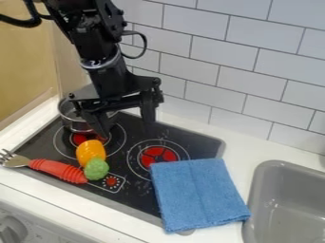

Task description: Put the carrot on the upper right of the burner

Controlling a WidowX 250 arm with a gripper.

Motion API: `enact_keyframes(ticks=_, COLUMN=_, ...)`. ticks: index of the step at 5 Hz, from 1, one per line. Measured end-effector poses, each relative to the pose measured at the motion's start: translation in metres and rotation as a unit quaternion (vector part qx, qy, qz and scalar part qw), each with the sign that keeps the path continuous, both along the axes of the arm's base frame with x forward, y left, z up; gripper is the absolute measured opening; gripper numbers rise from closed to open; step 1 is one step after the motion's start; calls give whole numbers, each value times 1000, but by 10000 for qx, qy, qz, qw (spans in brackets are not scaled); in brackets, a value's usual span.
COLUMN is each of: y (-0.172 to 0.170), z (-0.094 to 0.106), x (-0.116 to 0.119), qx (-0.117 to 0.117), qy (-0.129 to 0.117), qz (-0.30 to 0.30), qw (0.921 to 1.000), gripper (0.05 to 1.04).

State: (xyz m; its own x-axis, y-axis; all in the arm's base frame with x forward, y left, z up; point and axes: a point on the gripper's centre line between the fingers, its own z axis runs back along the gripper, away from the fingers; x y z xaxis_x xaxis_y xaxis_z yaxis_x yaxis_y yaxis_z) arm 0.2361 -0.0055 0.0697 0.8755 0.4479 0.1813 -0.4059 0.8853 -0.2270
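One grey knob (pixel 11 230) sits at the lower left, on the front panel below the table (pixel 70 203). Across from it, at the lower right, a grey sink (pixel 249 211) is set into the table.

Between them a folded blue cloth (pixel 202 194) lies partly over the black stove top (pixel 134 190) and partly on the table, its far left corner just reaching the near side of the right-hand burner (pixel 160 155). To the left, a fork with a silver head and a red handle (pixel 57 170) slants over the stove's near left edge, tines out over the table.

Right by the handle's end lies the carrot (pixel 90 151) (a stubby one, to be fair), its bumpy green top nearest the camera and its orange body stretching back onto the near side of the left-hand burner (pixel 79 137).

The claw (pixel 127 131) hangs beyond and to the right of the carrot, fingers spread wide, with nothing held between them. Its left-hand finger in the view points down close to the carrot's far end; whether they touch, I cannot tell. The carrot is outside the gap.

Farther back, behind that finger, a silver metal pot (pixel 75 118) stands at the stove's far left corner, and white tiles (pixel 254 85) cover the wall.
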Motion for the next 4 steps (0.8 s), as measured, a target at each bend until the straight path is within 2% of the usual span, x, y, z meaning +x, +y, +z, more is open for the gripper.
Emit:
enact_keyframes(ticks=1, y=-1, z=-13, x=-16, qx=-24, qy=282, qz=76, qw=9996, gripper=999)
enact_keyframes(ticks=2, y=8, z=-10, x=-19, qx=110, qy=226, qz=726, qw=9970, gripper=999)
enact_keyframes(ticks=3, y=10, z=-15, x=-27, qx=147, qy=264, qz=918, qw=9953, gripper=999)
enact_keyframes(ticks=4, y=11, z=-17, x=-24, qx=135, qy=178, qz=1006, qw=9947, gripper=999)
